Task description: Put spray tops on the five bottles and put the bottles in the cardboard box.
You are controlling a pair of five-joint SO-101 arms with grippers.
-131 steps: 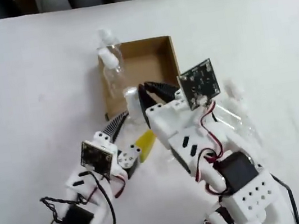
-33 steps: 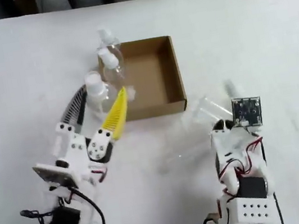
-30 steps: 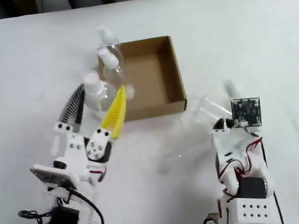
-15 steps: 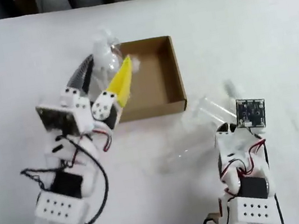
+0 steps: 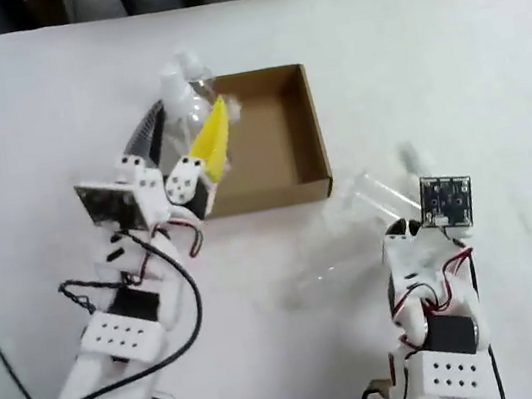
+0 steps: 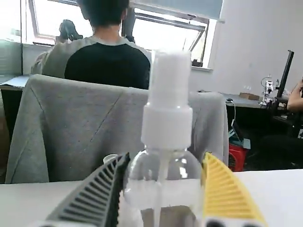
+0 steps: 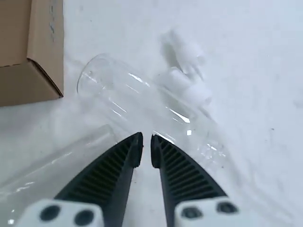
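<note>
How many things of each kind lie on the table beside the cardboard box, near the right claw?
Uncapped clear bottles: 2
Loose spray tops: 2
Total: 4

It looks like an office lab: a wide bright window (image 6: 47, 19) runs behind a grey fabric chair back (image 6: 61, 137), a dark desk (image 6: 246, 100) carries small gear (too small to identify), and the worktable (image 5: 446, 59) is plain white.

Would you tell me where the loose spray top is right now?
In the high view, the loose spray top lies right of the cardboard box, beside a capless bottle lying just beyond the right gripper.
</note>
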